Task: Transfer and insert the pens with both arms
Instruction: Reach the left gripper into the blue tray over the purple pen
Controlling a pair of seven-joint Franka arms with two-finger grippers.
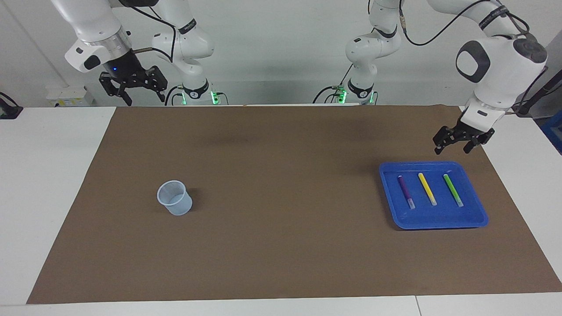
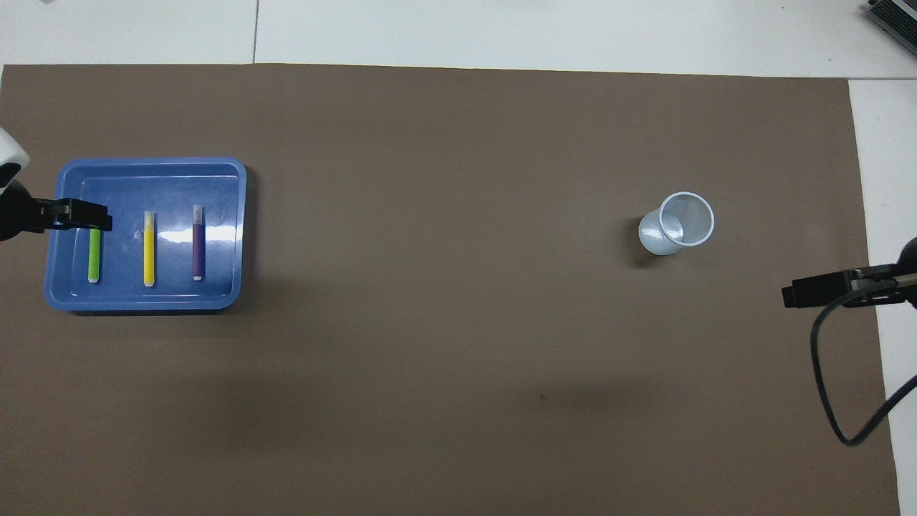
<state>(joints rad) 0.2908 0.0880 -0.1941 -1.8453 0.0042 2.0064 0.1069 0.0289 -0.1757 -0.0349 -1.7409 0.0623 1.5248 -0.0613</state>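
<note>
Three pens lie side by side in a blue tray toward the left arm's end of the table: a purple pen, a yellow pen and a green pen. My left gripper hangs open in the air over the tray's green-pen side, touching nothing; from overhead it covers the green pen's pale cap. My right gripper waits open and empty, high over the mat's edge at the right arm's end.
A pale translucent cup stands upright on the brown mat toward the right arm's end. White tabletop borders the mat. A black cable loops down from the right wrist.
</note>
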